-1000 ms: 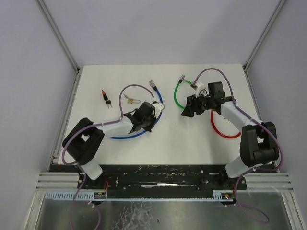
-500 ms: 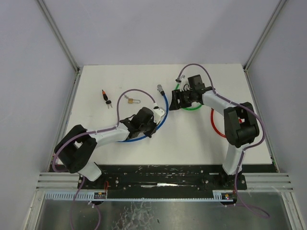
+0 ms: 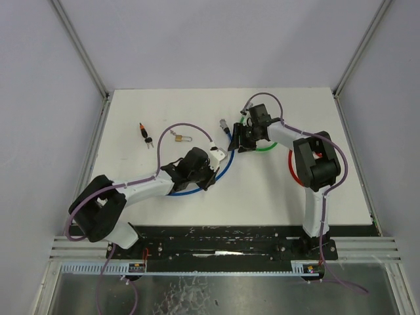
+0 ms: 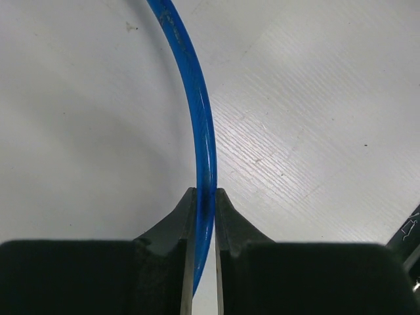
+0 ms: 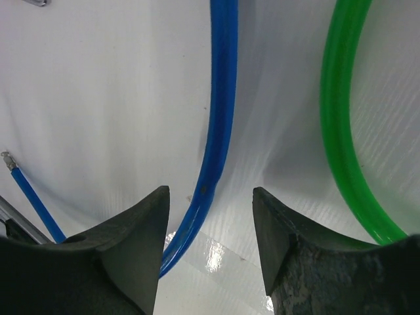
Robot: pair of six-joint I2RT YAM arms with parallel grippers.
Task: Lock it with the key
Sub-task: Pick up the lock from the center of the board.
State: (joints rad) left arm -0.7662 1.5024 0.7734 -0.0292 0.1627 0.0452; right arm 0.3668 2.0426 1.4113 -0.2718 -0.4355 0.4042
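Padlock (image 3: pixel 178 138), perhaps brass, lies on white, walled table (image 3: pixel 164 105).

- Left arm (image 3: pixel 141 187): white links, black joint housings, purple cable (image 3: pixel 187 125) looping off it.
- Right arm (image 3: pixel 315 161): same white-and-black build, with another purple cable at its far end.
- Right gripper (image 5: pixel 210 193): matte black, wedge-shaped fingers (image 5: pixel 134 256).

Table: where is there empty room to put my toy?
Bare table in front, between the blue cable and the near edge, and along the far edge behind the padlock. Crowded in the middle around the green cable.
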